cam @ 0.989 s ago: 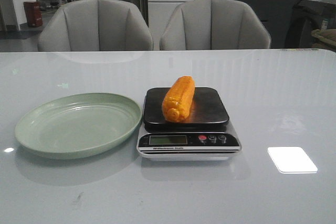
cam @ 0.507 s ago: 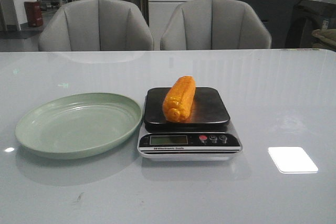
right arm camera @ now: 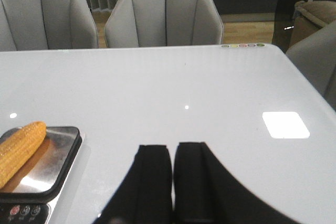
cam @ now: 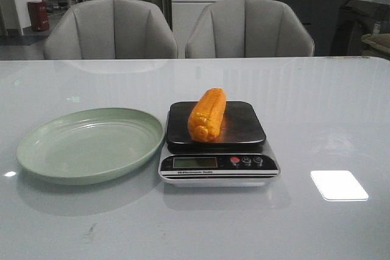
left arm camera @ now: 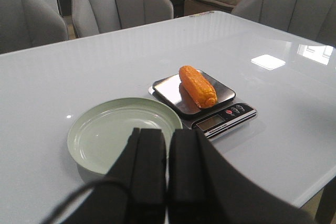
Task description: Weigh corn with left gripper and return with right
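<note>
The orange-yellow corn [cam: 207, 114] lies on the dark platform of a kitchen scale [cam: 218, 165] at the table's middle. It also shows in the left wrist view [left arm camera: 198, 85] and the right wrist view [right arm camera: 19, 146]. A pale green plate [cam: 36, 144] sits empty just left of the scale. My left gripper [left arm camera: 168, 135] is shut and empty, held back above the table near the plate [left arm camera: 89, 145]. My right gripper [right arm camera: 174, 148] is part open and empty, held above bare table to the right of the scale [right arm camera: 63, 153]. Neither gripper shows in the front view.
Two grey chairs [cam: 113, 28] stand behind the table's far edge. A bright light reflection [cam: 339, 184] lies on the glossy white table [cam: 317, 101] to the right of the scale.
</note>
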Tool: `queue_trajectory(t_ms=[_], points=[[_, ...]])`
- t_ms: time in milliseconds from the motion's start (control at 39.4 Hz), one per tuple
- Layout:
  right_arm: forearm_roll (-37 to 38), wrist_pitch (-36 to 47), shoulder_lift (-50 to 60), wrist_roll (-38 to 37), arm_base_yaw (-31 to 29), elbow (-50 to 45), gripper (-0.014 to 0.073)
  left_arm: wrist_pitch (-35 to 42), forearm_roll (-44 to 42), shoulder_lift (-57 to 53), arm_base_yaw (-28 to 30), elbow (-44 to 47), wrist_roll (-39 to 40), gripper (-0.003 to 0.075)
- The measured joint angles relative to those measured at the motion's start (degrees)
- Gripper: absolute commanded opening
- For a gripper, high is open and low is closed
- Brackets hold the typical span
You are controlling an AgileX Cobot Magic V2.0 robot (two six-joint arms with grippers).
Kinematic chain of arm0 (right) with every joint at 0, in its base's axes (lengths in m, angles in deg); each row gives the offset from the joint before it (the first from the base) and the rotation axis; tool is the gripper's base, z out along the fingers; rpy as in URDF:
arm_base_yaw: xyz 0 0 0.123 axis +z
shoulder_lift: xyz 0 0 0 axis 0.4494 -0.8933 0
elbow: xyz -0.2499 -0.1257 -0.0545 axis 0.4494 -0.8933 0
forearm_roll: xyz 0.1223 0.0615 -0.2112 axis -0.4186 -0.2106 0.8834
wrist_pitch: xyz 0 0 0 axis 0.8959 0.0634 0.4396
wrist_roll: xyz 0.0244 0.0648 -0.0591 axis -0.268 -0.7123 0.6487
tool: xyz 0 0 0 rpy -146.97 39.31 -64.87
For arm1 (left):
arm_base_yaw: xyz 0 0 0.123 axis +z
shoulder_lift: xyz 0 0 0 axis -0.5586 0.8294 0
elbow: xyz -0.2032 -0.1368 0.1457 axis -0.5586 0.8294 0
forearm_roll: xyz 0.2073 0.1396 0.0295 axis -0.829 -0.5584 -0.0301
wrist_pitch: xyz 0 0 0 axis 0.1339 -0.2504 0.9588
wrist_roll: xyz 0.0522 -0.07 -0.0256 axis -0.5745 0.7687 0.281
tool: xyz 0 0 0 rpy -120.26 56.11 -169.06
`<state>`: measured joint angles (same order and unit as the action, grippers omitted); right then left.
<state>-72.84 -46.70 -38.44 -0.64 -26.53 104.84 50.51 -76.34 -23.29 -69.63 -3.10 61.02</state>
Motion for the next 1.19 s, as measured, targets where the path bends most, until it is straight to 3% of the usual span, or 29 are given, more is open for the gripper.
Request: queue_trajectory(t_ms=[177,254,507,837,1192], points=[[-0.9,-2.3,-0.5,0.0,0.0,0.1,0.0192,0.0,0.0,0.0,0.0,0.0,0.0,0.0124],[-1.6,-3.7,-0.7,-0.1,0.1,0.2,0.0240,0.0,0.0,0.0,0.0,0.0,0.0,0.0124],[-1.9,-5.9,-4.5,0.7,6.8,2.8,0.0617,-0.1,0.0,0.0,0.0,0.0,0.0,0.0124],[-4.6,-11.5,-19.0,1.2,18.0,12.0,0.0604,-0.1,0.0,0.0,0.0,0.0,0.0,0.0124],[-9.1,-20.5,-44.4,-2.8,25.8,31.4,0.0603,-0.1,0.0,0.0,0.0,0.0,0.0,0.0124]])
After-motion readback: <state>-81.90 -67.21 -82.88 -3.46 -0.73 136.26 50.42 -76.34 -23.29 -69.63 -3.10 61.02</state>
